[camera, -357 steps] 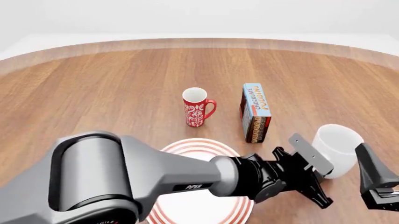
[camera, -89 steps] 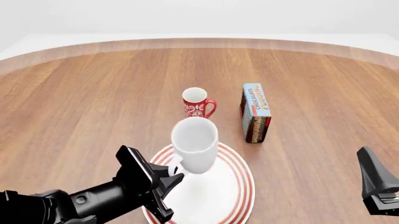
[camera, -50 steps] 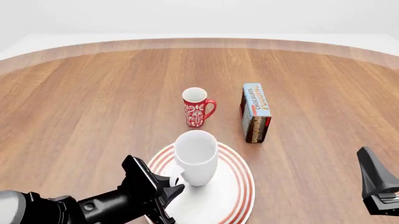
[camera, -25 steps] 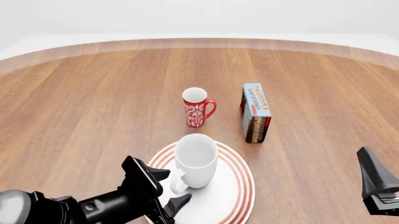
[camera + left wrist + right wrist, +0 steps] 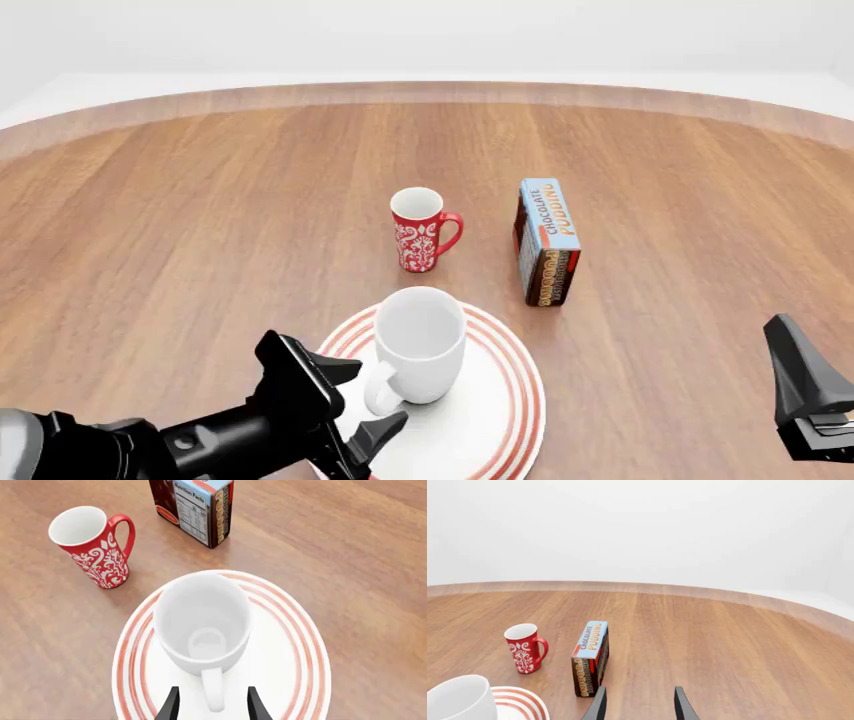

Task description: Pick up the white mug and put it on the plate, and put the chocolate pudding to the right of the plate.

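Now the white mug [image 5: 420, 343] stands upright on the plate [image 5: 514, 415], lowered from where it hung above the plate moments ago. The left gripper [image 5: 358, 410] has let go, its fingers spread apart on either side of the handle and holding nothing. With the mug delivered, what remains is the chocolate pudding [image 5: 546, 242], standing on the wooden table [image 5: 200, 220] beyond the plate, beside the red mug [image 5: 422, 231]; the right gripper [image 5: 636, 705] waits slightly parted and empty.
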